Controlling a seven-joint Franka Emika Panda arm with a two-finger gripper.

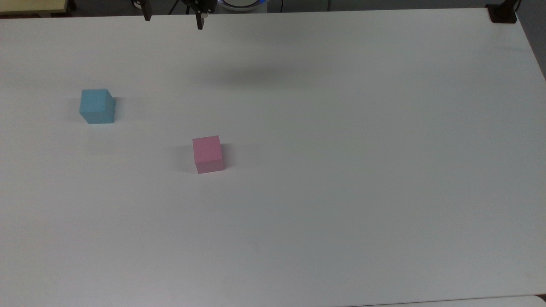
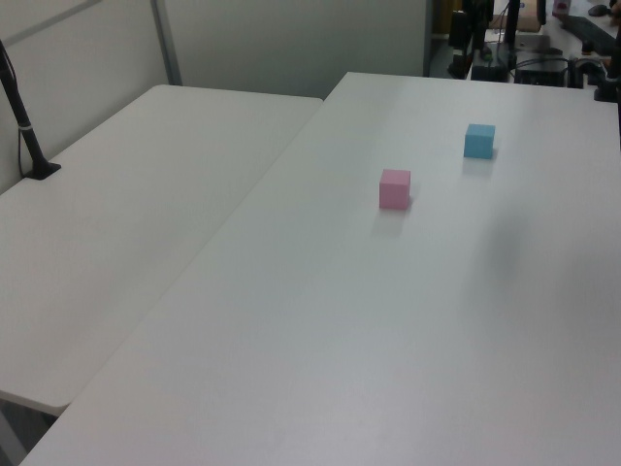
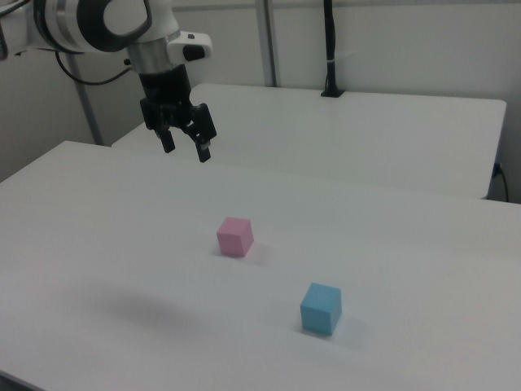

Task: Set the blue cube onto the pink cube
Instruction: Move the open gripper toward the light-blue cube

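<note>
A white table (image 1: 341,170) holds two cubes with open space around each. A second white table (image 3: 366,130) stands beyond it in the right view. The blue cube (image 1: 97,106), plain and matte, sits at the top view's left; the pink cube (image 1: 207,154), the same size, lies well apart, nearer the middle. The gripper (image 3: 186,144) hangs high above the table, fingers apart, holding nothing.

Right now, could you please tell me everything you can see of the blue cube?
The blue cube is a small, light sky-blue block with plain, matte faces and crisp edges. It sits flat and upright on the white table, apart from the pink cube, with nothing resting on it or holding it. In the top view it lies up and to the left of the pink cube.
</note>
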